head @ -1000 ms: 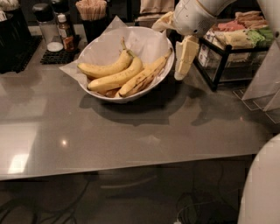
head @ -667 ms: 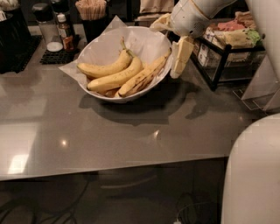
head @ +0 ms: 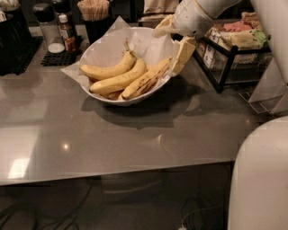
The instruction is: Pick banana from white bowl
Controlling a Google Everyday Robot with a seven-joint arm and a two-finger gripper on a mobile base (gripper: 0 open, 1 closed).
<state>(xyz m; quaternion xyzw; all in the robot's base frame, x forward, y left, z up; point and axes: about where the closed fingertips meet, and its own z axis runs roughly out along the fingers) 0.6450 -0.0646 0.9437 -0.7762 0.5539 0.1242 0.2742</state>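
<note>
Glossy table (head: pixel 135 139), paper-lined white bowl (head: pixel 131 100), matt plastic pincer (head: pixel 165 51) at rim

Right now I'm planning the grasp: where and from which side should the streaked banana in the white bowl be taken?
Probably midway along the streaked banana, from above: it lies outermost, near side free, far end against the rim of the white bowl. The open tool hovers beside that end.

The white bowl (head: pixel 118 100) sits toward the back of the counter (head: pixel 135 143) with three bananas side by side in it. The banana (head: pixel 145 82) lies rightmost, its tip at the right rim. The gripper (head: pixel 166 50) hangs over that rim, fingers apart. A wire rack (head: pixel 225 63) stands to the right. Bottles (head: pixel 67 33) and what seems to be a stick holder (head: pixel 93 13) stand behind.
</note>
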